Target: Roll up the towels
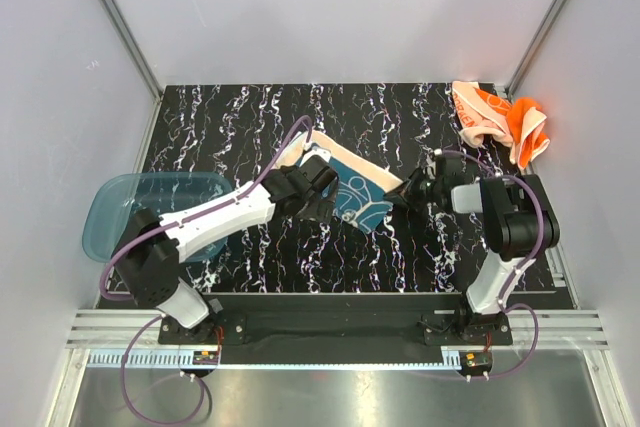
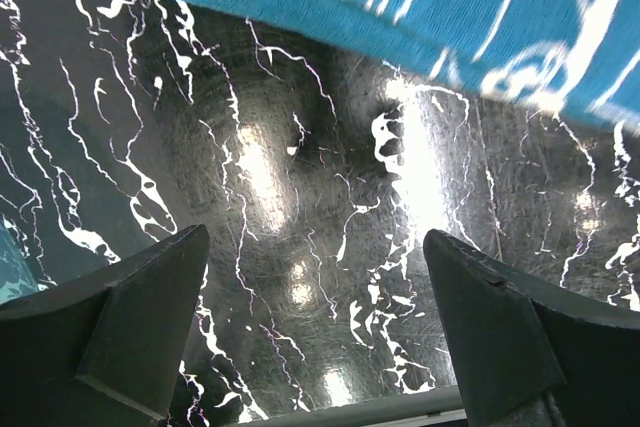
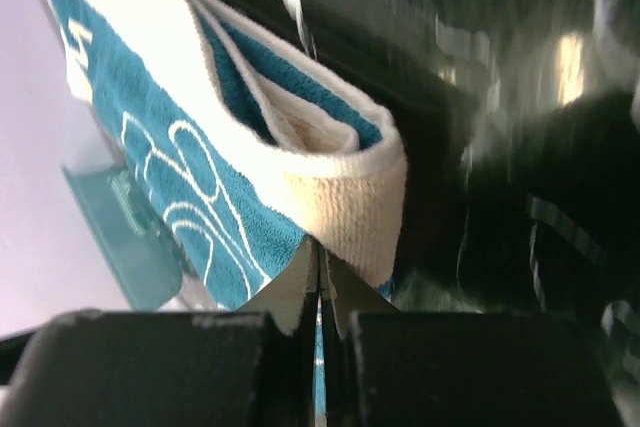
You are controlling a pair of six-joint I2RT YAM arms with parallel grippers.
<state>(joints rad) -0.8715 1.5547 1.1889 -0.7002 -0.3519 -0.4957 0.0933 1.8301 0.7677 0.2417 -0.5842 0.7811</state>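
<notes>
Towel grip shows on R wrist and top cams: R gripper (image 3: 320,282) clamped on teal towel (image 3: 170,162) fold; L gripper (image 2: 315,277) fingers apart, towel just ahead.

Bright overhead light; tabletop (image 2: 300,197) glare; wrist views blurred.

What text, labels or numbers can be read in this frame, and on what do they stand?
Only one letter here can be read.
Teal towel: white printed curves and strokes, and a legible "M" in the right wrist view.
Orange towel: printed marks near one edge, too small to read.
</notes>
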